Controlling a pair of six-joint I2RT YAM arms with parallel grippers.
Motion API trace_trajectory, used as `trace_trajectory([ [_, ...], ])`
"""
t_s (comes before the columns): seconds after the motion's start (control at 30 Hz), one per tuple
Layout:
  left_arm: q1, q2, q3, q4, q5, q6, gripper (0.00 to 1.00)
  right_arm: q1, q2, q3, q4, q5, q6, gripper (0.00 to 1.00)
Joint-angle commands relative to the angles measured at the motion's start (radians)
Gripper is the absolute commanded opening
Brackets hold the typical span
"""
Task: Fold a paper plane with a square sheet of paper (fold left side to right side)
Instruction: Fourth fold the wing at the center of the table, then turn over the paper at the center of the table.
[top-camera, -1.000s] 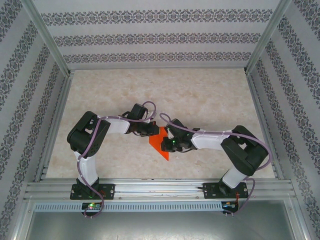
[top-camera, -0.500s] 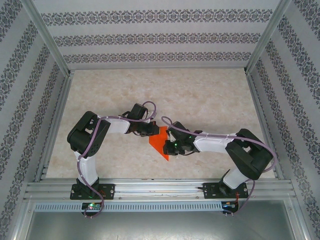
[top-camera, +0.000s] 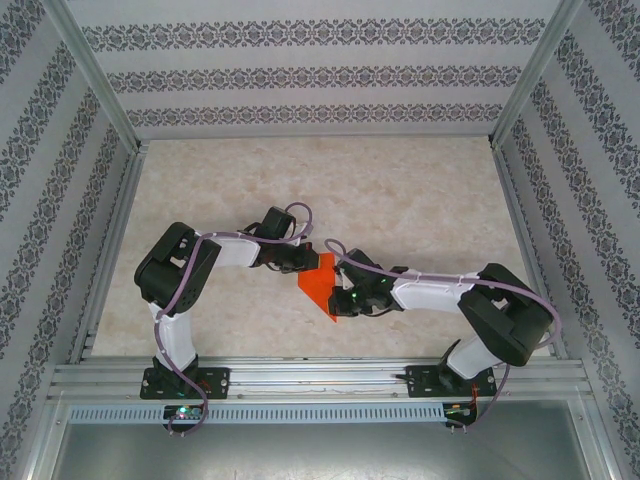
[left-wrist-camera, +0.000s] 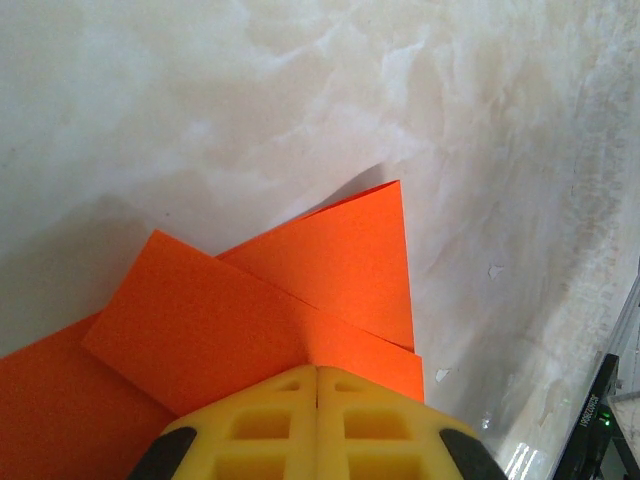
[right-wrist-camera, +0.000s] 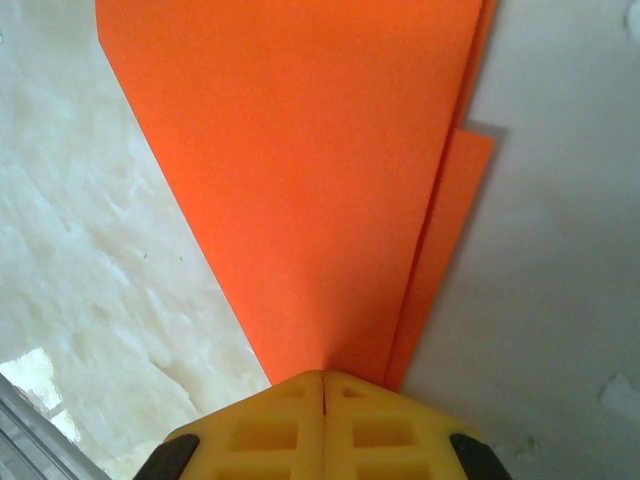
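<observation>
The orange-red paper sheet (top-camera: 320, 288), already creased into a pointed, layered shape, lies flat on the tabletop (top-camera: 400, 190) directly between the two sets of jaws, which meet it from opposite sides. Both the left jaws and the right jaws are closed, their yellow tips together with no gap. Each pair sits on an edge of the paper rather than visibly pinching a layer. This looks like a hold-and-press arrangement, with one set pinning the sheet so that it cannot slide while the other flattens a crease.

From the top camera the sheet is a small triangle with its point trailing towards the arm bases, and its layers cannot be told apart.

The left wrist camera separates them. Just ahead of the left jaws a folded flap (left-wrist-camera: 200, 320) lies across a second pointed flap (left-wrist-camera: 350, 260), whose tip lifts slightly and throws a shadow.

The right wrist camera shows one broad smooth panel (right-wrist-camera: 300, 170) widening away from the right jaws. A narrow under-layer strip (right-wrist-camera: 450, 220) peeks out along its right edge, so the edges are not quite aligned.
</observation>
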Motion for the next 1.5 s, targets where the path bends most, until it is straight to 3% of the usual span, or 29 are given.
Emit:
trace_trajectory([
  [0.0,0.003,0.049,-0.014,-0.079,-0.107,0.028,0.00,0.027,-0.020,-0.051,-0.183,-0.045,0.016,0.00],
  [0.23,0.002,0.036,0.008,-0.057,-0.069,0.001,0.00,0.025,-0.091,-0.051,-0.237,-0.089,-0.002,0.00],
  [0.37,0.001,-0.009,0.024,-0.025,-0.025,-0.033,0.09,-0.025,-0.168,-0.036,-0.243,-0.102,-0.030,0.02],
  [0.53,0.001,-0.130,0.037,-0.014,-0.007,-0.049,0.23,-0.152,-0.259,-0.036,-0.181,-0.119,-0.098,0.25],
  [0.7,0.003,-0.294,0.015,-0.085,-0.101,-0.004,0.33,-0.235,-0.269,-0.041,-0.039,-0.131,-0.180,0.47],
  [0.83,0.003,-0.431,-0.049,-0.121,-0.204,0.026,0.36,-0.252,-0.215,-0.026,0.102,-0.168,-0.211,0.52],
  [1.07,0.010,-0.660,-0.214,-0.093,-0.342,0.015,0.43,-0.253,-0.011,0.056,0.191,-0.182,-0.285,0.51],
  [1.23,0.035,-0.773,-0.293,-0.088,-0.378,-0.002,0.48,-0.248,0.096,0.096,0.262,-0.222,-0.281,0.46],
  [1.33,0.053,-0.815,-0.323,-0.088,-0.375,-0.013,0.49,-0.245,0.142,0.104,0.287,-0.236,-0.274,0.39],
  [1.47,0.066,-0.854,-0.335,-0.096,-0.374,-0.016,0.51,-0.246,0.173,0.111,0.300,-0.251,-0.259,0.21],
])
